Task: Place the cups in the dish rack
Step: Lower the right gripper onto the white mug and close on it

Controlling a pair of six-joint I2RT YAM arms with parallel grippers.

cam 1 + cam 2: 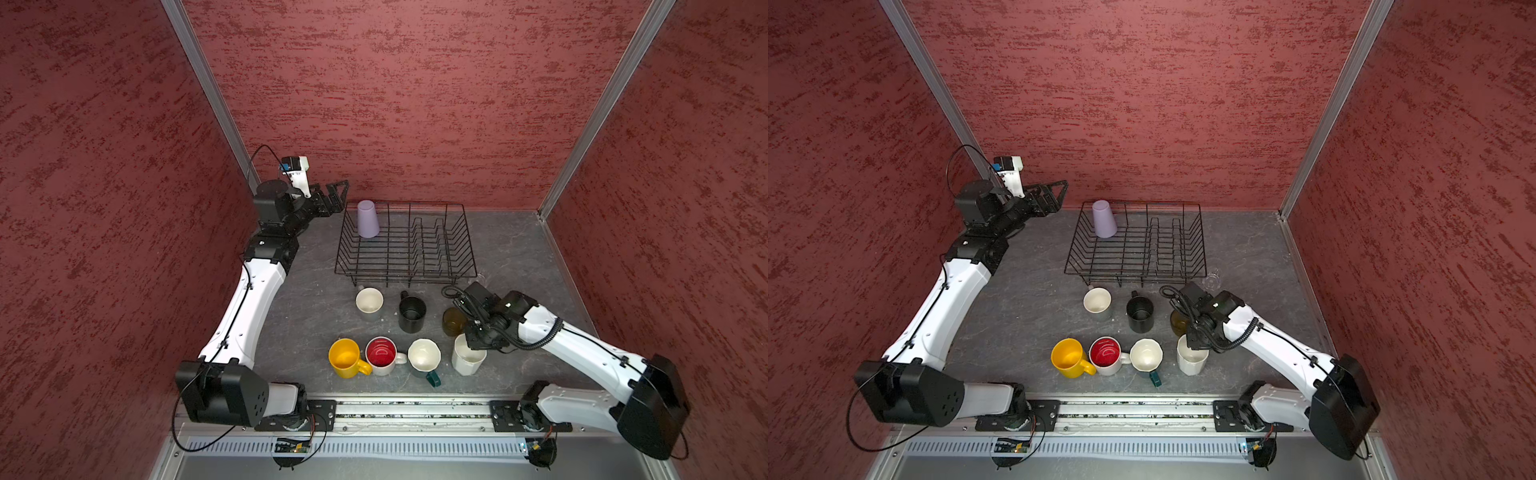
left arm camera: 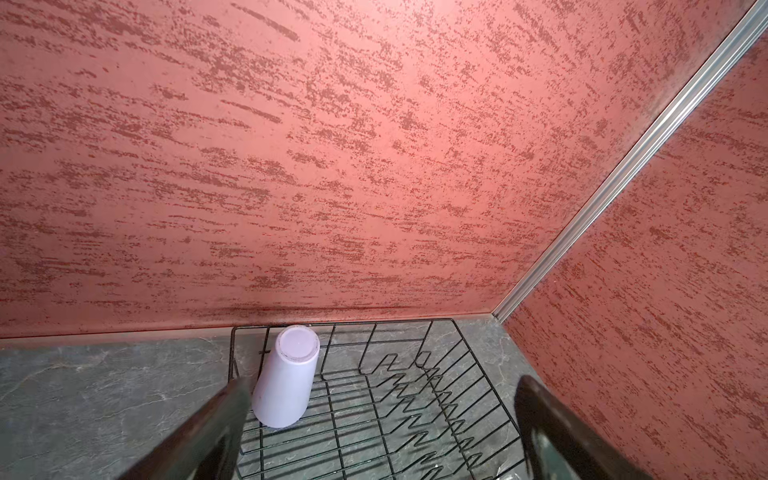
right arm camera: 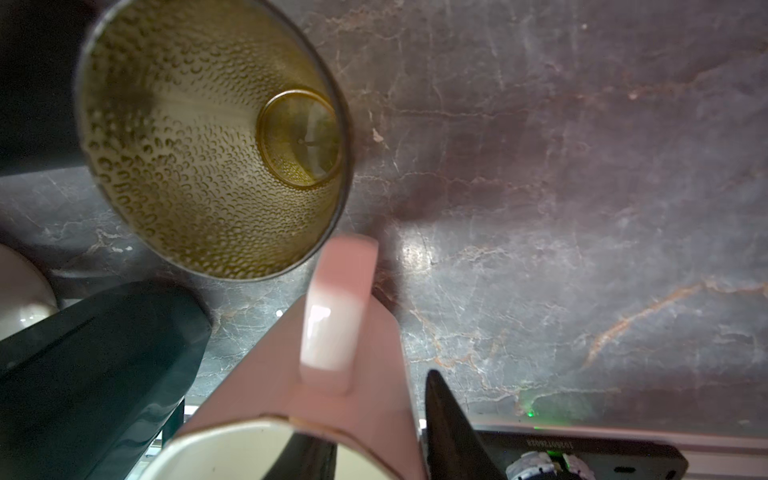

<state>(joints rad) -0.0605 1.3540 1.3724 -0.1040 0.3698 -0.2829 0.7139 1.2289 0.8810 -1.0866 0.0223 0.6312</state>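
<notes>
The black wire dish rack (image 1: 405,276) (image 1: 1136,274) (image 2: 395,323) holds one lavender cup (image 1: 368,219) (image 2: 286,382), upside down in its far left corner. My left gripper (image 1: 343,193) (image 2: 382,386) hangs open just left of it. The other cups stand on the table: grey (image 1: 369,300), black (image 1: 412,311), amber glass (image 1: 453,321) (image 3: 208,158), yellow (image 1: 345,357), red-lined (image 1: 381,355), teal (image 1: 424,355) and white faceted (image 1: 467,360) (image 3: 336,324). My right gripper (image 1: 471,351) (image 3: 374,415) straddles the faceted mug's wall beside the handle, one finger inside.
A clear glass (image 1: 1212,281) sits by the rack's front right corner, close behind my right wrist. Red walls close in the back and both sides. The arms' mounting rail (image 1: 407,411) runs along the table's front edge.
</notes>
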